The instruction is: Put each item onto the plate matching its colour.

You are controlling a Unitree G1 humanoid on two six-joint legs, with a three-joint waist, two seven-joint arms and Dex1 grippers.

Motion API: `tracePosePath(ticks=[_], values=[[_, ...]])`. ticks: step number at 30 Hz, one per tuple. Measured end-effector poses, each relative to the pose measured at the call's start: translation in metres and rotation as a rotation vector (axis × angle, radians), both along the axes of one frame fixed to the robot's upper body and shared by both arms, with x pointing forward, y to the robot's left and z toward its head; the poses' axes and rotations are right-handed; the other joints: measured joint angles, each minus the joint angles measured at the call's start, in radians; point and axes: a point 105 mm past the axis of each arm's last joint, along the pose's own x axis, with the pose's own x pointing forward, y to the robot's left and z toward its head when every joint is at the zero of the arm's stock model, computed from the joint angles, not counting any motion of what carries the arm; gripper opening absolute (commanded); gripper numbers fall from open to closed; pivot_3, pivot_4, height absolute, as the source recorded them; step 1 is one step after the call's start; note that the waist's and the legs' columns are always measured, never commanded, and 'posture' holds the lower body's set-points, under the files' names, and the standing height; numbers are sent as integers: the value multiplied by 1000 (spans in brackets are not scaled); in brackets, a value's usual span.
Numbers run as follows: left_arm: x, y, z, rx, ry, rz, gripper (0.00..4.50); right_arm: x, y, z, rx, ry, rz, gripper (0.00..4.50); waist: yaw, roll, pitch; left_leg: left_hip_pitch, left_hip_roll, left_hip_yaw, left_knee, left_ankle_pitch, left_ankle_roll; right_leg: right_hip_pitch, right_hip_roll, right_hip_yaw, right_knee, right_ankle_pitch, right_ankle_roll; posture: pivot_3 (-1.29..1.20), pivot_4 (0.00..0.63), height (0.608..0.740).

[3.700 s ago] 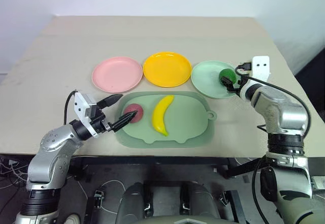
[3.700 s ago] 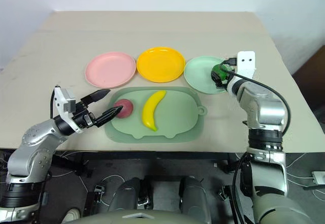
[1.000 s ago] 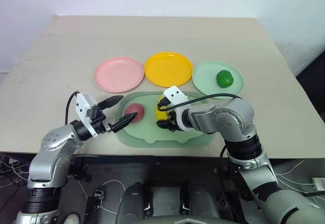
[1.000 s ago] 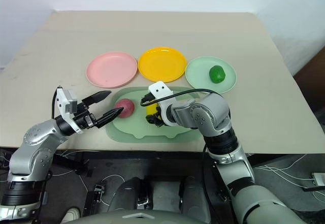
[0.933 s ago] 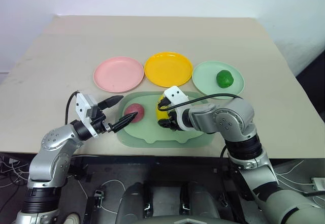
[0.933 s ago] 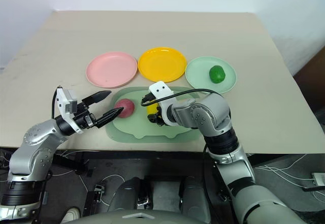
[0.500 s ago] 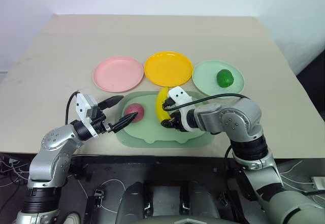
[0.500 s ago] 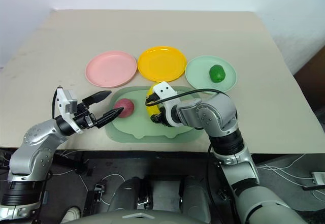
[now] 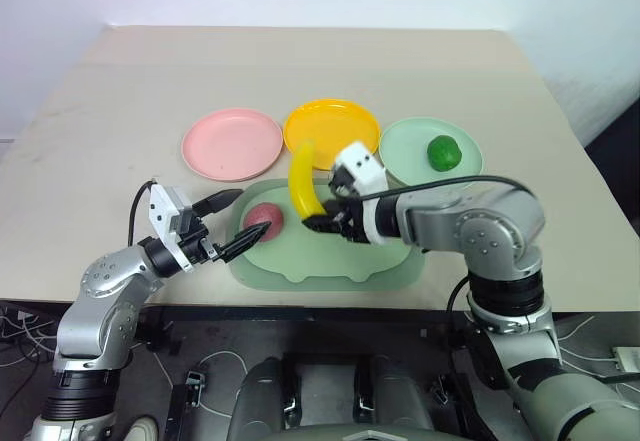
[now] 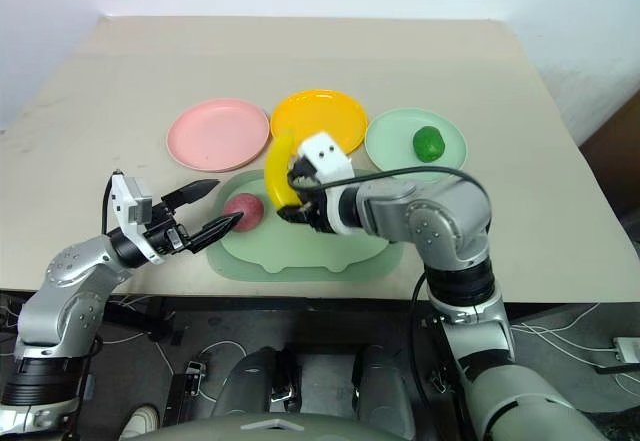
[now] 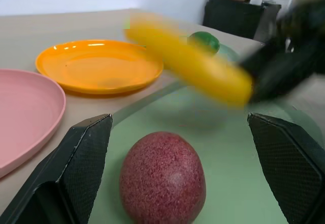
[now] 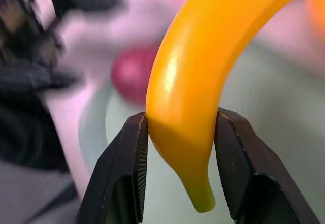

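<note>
Right wrist view: the banana (image 12: pixel 188 82) is clamped in the right hand (image 12: pixel 180 183), now raised off the green board (image 9: pixel 370 251). Only carriage to the yellow plate (image 9: pixel 335 126) remains; the left hand (image 9: pixel 232 223) is held wide beside the maroon ball (image 9: pixel 265 219).

Three plates (image 9: pixel 232 144) in a row on tabletop (image 9: pixel 100 111); board (image 9: pixel 380 261) in front; ball (image 9: pixel 265 219) on board; round fruit (image 9: pixel 442 151) on rightmost plate.

Beige table (image 9: pixel 120 91), pink plate (image 9: pixel 232 144), yellow plate (image 9: pixel 335 123), mint plate (image 9: pixel 408 151), green board (image 9: pixel 330 261)
</note>
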Motion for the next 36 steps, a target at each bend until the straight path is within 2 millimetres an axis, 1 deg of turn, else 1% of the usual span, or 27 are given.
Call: tracePosePath(ticks=[2, 6, 10, 14, 20, 25, 27, 28, 33, 36], values=[[0, 1, -1, -1, 3, 6, 4500, 8, -4, 6, 11, -15, -19, 1557, 0, 0, 0, 0, 0, 0, 0, 0, 0, 0, 0, 0, 0, 0, 0, 0, 150, 695], [0, 2, 0, -1, 1, 15, 4500, 44, -9, 8, -1, -29, -105, 1557, -2, 0, 0, 0, -1, 1, 0, 0, 0, 0, 0, 0, 0, 0, 0, 0, 150, 695], [0, 2, 0, -2, 0, 23, 4500, 81, -11, 0, -45, -31, -185, 1557, -5, 0, 0, 0, -1, 3, 0, 0, 0, -1, 1, 0, 1, 0, 0, 0, 150, 695], [-1, 2, 2, -1, -8, 33, 4500, 110, -8, -6, -58, -12, -236, 1557, -12, 0, 0, 0, -1, 4, 0, 1, 0, -1, 1, 0, 2, 0, 0, 0, 150, 695], [-3, 3, 1, -2, -9, 46, 4500, 135, 1, -13, -72, -9, -282, 1557, -26, 0, 0, 0, -1, 6, 0, 1, -1, -1, 1, 1, 2, 0, 0, 0, 150, 695], [-6, 4, 0, -2, -7, 61, 4500, 144, 0, -28, -96, -3, -333, 1557, -26, 0, 0, 0, 0, 6, 1, 1, -1, -2, 1, 1, 3, 0, 0, 0, 150, 695], [-8, 4, -1, -1, -5, 67, 4500, 146, 0, -29, -89, -8, -346, 2290, -26, 1, 0, 0, 0, 6, 1, 1, -1, -2, 1, 1, 3, 0, 0, 0, 150, 695], [-9, 4, -1, -1, -5, 72, 4500, 146, 0, -28, -84, -13, -348, 2532, -26, 1, 0, 0, 0, 6, 1, 1, -1, -2, 1, 1, 3, 0, 0, 0, 150, 695], [-12, 7, -1, -3, -3, 84, 4500, 149, 2, -19, -71, -56, -346, 4233, -26, 1, 0, 0, 0, 5, 1, 1, -1, -2, 1, 2, 4, 0, 0, 0, 150, 695], [-13, 8, -2, -3, -1, 88, 4500, 148, 5, -16, -54, -58, -317, 4233, -26, 1, 1, 0, 0, 5, 2, 1, -1, -2, 1, 2, 4, 0, 0, 0, 150, 695]])
